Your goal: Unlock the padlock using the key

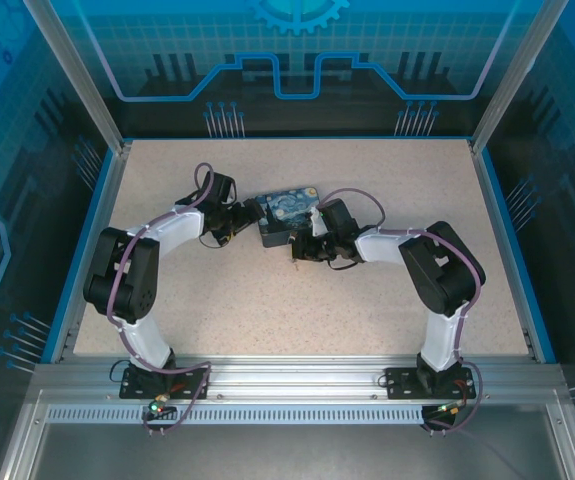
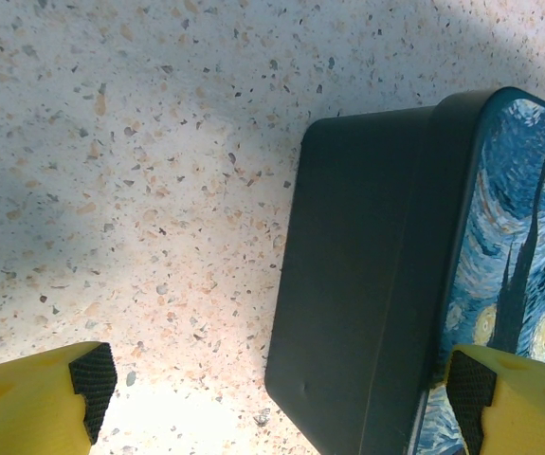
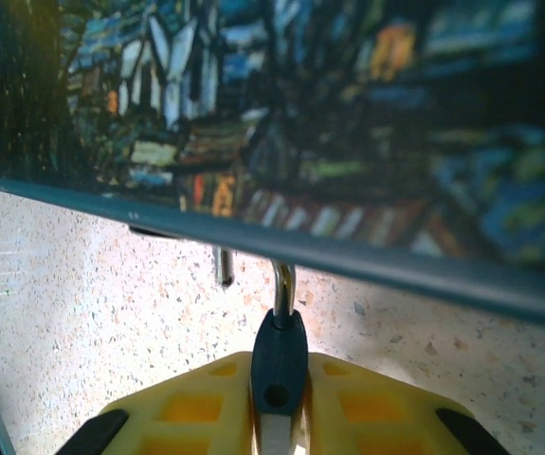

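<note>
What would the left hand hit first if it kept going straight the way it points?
Most likely the painted box: its dark side wall lies ahead of the open left hand, in line with the gap between the fingers. Depth is unclear, so the tabletop could come first.

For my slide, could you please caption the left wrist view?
Open left jaws frame the painted box on speckled table.

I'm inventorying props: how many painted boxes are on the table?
1. The Starry Night box lies toward the far middle of the table, with the left gripper at its left end and the right gripper at its near edge. Small things could be hidden under the arms.
</note>
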Controlling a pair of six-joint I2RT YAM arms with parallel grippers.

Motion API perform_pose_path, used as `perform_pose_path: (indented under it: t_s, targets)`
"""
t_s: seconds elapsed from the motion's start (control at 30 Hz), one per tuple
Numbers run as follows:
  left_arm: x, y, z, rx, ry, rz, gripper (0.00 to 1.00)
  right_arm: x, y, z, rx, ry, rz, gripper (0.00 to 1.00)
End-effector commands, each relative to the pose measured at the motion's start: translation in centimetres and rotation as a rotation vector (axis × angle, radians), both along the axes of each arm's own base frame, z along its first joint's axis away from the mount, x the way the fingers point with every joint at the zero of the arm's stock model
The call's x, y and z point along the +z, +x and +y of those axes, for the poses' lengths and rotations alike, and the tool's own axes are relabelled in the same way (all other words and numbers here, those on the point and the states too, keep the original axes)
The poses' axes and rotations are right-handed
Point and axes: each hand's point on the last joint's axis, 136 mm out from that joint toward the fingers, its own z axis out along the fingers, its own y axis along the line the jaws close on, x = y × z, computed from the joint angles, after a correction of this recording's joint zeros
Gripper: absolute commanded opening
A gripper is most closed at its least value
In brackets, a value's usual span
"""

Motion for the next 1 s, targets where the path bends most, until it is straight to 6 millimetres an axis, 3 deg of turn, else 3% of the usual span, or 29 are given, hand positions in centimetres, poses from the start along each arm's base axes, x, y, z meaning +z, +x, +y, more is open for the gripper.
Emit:
perform_pose_path:
  t_s: [0.0,0.23,0.4,0.8,0.97]
  targets:
    - [-1.2,-0.9,-0.1,-0.036,0.002,0.048,0.92,-2.4,-1.3,-0.4,-0.006,-0.061,0.084,0.22]
    - [-1.2,-0.8,-0.2,-0.037,0.001,0.047,0.92,-2.6,-1.4,-0.5,-0.006,-0.07,0.087,0.23]
    - [-1.1,-0.8,-0.2,-0.037,-0.002,0.045,0.92,-2.2,-1.6,-0.2,0.002,-0.062,0.076,0.3]
    - [-0.7,-0.7,-0.4,-0.041,-0.008,0.039,0.92,0.9,-1.0,-2.2,-0.148,0.083,-0.037,0.34]
    - [-0.5,-0.6,-0.6,-0.048,-0.017,0.036,0.92,1.4,-0.6,-2.2,-0.184,0.158,-0.089,0.36]
